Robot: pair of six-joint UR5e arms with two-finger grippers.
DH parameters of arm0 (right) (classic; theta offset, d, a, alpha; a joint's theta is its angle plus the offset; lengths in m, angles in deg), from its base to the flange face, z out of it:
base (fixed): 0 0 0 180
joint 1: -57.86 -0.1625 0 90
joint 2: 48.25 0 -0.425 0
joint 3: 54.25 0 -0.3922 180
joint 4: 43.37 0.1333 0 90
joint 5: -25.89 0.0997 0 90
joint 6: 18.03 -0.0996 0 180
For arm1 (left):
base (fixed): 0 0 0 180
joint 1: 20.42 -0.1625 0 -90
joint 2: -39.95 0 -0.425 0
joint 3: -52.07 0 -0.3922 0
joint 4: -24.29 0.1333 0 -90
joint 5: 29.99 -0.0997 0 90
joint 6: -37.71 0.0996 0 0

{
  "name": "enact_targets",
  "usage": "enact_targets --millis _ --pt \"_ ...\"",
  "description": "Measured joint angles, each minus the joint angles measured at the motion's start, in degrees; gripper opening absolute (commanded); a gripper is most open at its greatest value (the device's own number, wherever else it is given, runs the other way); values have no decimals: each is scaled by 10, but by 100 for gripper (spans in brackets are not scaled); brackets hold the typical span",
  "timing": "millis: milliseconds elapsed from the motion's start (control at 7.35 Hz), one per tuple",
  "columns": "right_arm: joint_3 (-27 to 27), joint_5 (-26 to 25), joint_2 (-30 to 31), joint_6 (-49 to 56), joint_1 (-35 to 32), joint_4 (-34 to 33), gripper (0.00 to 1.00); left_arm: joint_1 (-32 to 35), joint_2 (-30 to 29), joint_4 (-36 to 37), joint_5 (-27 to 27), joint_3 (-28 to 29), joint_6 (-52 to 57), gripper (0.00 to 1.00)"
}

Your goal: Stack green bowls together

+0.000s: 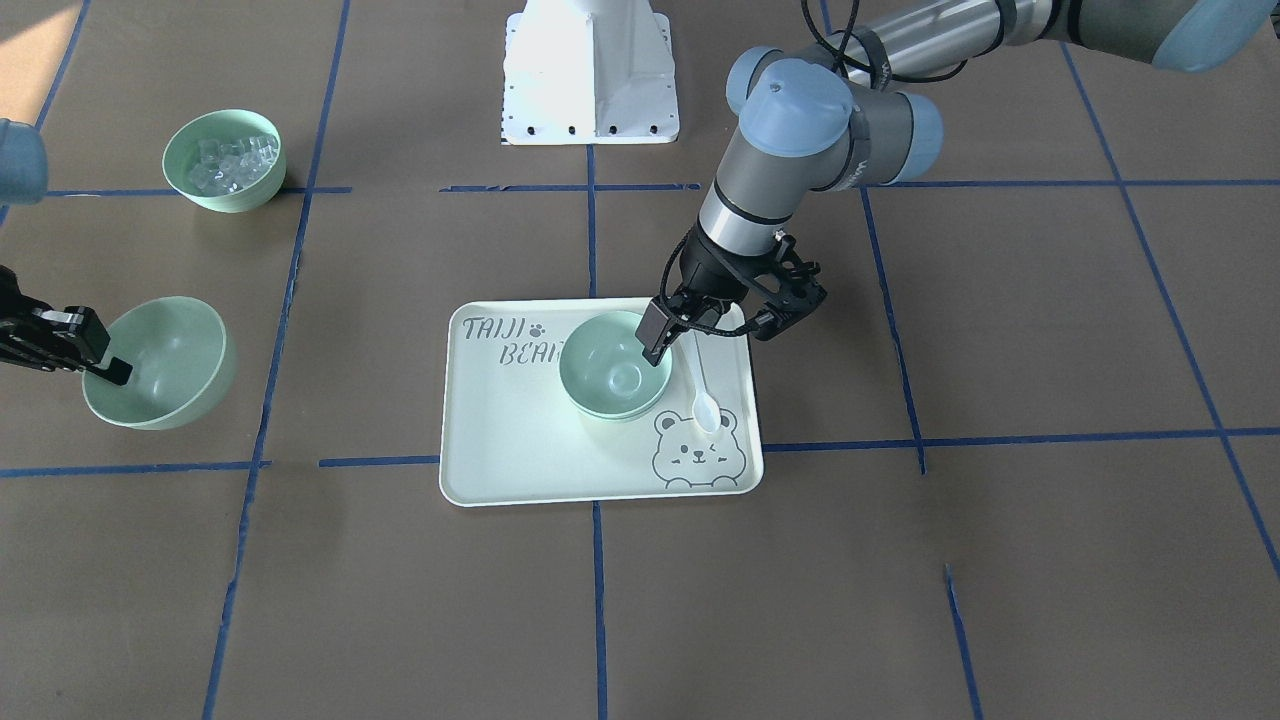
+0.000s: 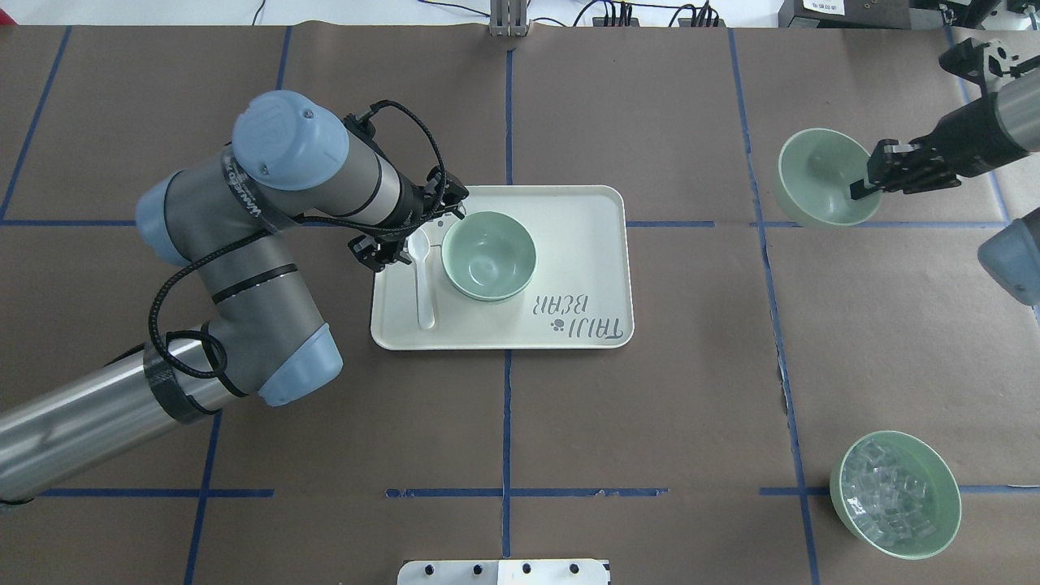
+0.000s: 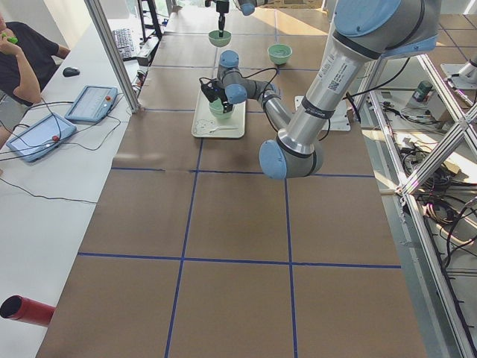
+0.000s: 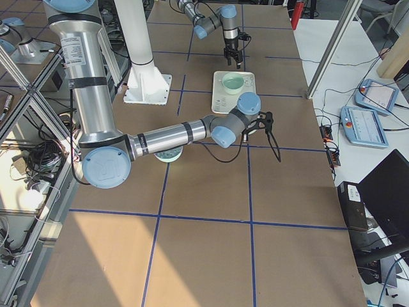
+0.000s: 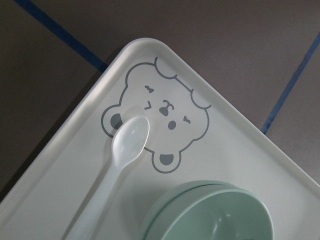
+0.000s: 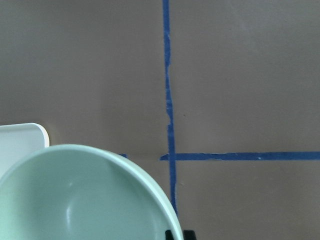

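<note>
Two mint-green bowls point(image 1: 613, 372) sit nested on the bear-print tray point(image 1: 520, 450); the double rim also shows in the left wrist view point(image 5: 210, 210). My left gripper point(image 1: 715, 330) hangs open just over the stack's rim on the spoon side, one finger over the rim and the other out over the tray's edge, holding nothing. A third green bowl point(image 1: 160, 362) is tilted at the table's end on my right, also in the overhead view point(image 2: 822, 188). My right gripper point(image 1: 110, 370) is shut on its rim, with one finger inside.
A white plastic spoon point(image 1: 702, 390) lies on the tray beside the stack, under my left gripper. A green bowl of clear ice-like cubes point(image 1: 225, 160) stands near my base on the right side. Blue tape lines cross the brown table.
</note>
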Motion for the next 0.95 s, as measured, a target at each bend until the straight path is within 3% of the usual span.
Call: enact_targets --millis 408,680,952 --pt "-1 -57 -135 -131 109 -55 0 55 21 142 37 -77 162 100" --pt "0 -129 -211 -146 170 -138 0 89 61 171 39 -112 260 100" --pt "3 -182 -244 -148 217 -170 0 135 101 176 43 -130 359 100"
